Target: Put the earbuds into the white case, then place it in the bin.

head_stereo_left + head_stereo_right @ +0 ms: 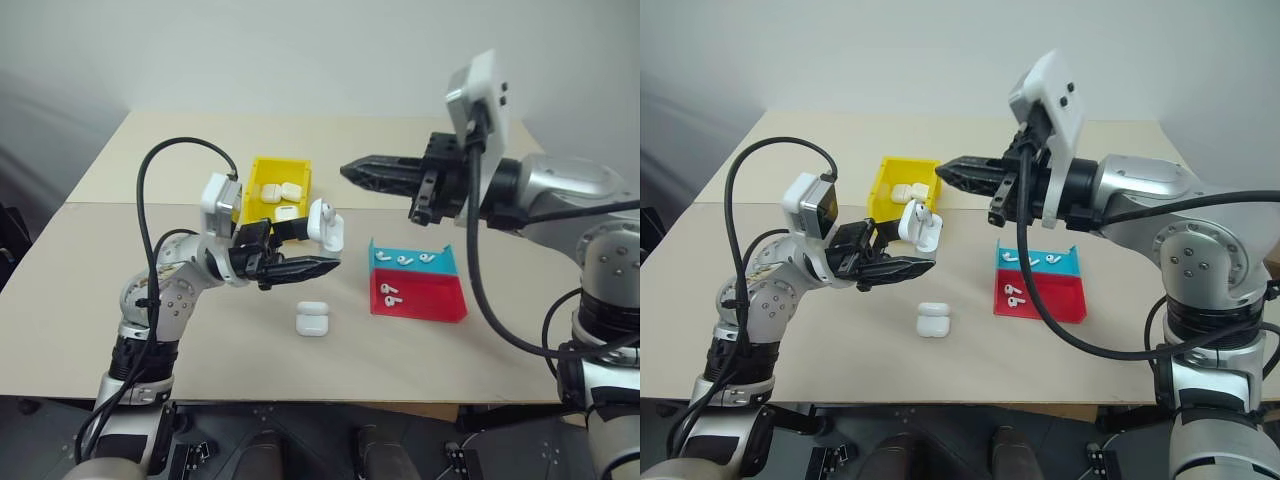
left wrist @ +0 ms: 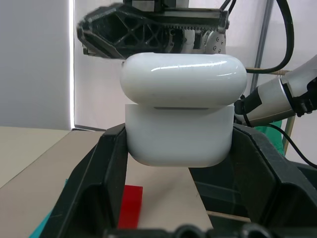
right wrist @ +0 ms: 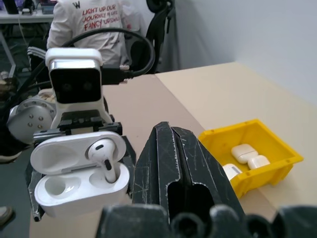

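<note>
White plastic fills the middle of the scene: the left gripper [image 1: 305,268] is clamped on the open case [image 3: 79,186], holding it in the air over the table [image 1: 120,310], near the yellow bin [image 1: 262,168]. The lid is up. One earbud [image 3: 105,154] already stands in one socket of the case; the other socket looks empty. The right gripper [image 1: 350,171] has its fingers pressed together with nothing between them, and it hovers just above and beside the case.

So the step in hand is, I judge, the filling of the case, and it is about half done. More earbuds lie in the teal tray [image 1: 440,262] and the red tray [image 1: 425,300], well apart from the case. The next move would call for the right gripper to keep its fingers nearly shut and reach across to the open case. The bud is tiny and glossy, so it can slip. A second, shut case [image 1: 312,319] lies on the table, and some more sit in the bin.
</note>
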Robot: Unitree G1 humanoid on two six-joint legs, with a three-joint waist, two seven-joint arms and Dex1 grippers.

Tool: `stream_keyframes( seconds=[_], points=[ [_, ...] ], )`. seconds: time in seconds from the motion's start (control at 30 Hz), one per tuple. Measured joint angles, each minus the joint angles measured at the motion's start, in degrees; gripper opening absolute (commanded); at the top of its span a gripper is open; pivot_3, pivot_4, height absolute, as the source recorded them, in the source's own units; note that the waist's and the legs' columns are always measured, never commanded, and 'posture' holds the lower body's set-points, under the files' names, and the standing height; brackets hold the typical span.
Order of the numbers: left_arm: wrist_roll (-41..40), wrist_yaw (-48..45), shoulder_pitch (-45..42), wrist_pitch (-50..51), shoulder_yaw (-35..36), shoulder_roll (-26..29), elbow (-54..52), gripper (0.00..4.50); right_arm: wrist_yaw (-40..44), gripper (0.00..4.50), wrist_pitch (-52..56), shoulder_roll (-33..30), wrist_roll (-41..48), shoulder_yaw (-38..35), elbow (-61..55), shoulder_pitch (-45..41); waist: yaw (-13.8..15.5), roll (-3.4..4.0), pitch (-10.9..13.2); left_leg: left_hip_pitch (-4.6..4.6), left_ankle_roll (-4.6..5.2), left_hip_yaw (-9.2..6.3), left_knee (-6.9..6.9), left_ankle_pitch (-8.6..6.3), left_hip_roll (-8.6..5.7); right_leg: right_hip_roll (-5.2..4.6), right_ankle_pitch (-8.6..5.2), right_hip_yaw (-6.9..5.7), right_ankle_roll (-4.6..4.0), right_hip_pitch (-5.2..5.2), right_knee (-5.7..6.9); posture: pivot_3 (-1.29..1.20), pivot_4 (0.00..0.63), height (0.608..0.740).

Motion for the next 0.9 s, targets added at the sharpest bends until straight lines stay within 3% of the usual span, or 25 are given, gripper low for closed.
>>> stream_keyframes(
  seconds=[0.27, 0.53, 0.9],
  points=[
    [0.1, 0.0, 0.0, 0.0, 0.0, -0.7, 0.0, 2.78, 6.5, 0.02, -0.7, -0.7, -4.0, 4.1, 0.4, -0.1, 0.0, 0.00, 0.0, -0.10, 0.00, 0.02, 0.01, 0.00, 0.00, 0.02, 0.01, 0.03, -0.01, -0.18, 0.10, 0.00, 0.150, 0.740],
    [0.1, 0.0, 0.6, -0.1, 0.0, -1.4, -0.7, 2.78, 14.2, 0.02, -3.8, -0.6, -6.1, 3.6, 1.5, 0.5, 0.0, 0.00, 0.0, -0.11, 0.00, 0.01, 0.01, 0.00, 0.00, 0.01, 0.01, 0.03, -0.01, -0.18, 0.09, 0.00, 0.150, 0.740],
    [0.1, 0.4, 1.4, -0.1, 0.0, -2.3, -1.6, 2.78, 17.8, 0.02, -5.4, -0.6, -8.0, 3.5, 2.9, 0.8, 0.0, 0.00, 0.0, -0.08, 0.00, 0.02, 0.02, 0.00, -0.01, 0.02, 0.01, 0.03, -0.01, -0.18, 0.13, 0.00, 0.150, 0.740]
  ],
)
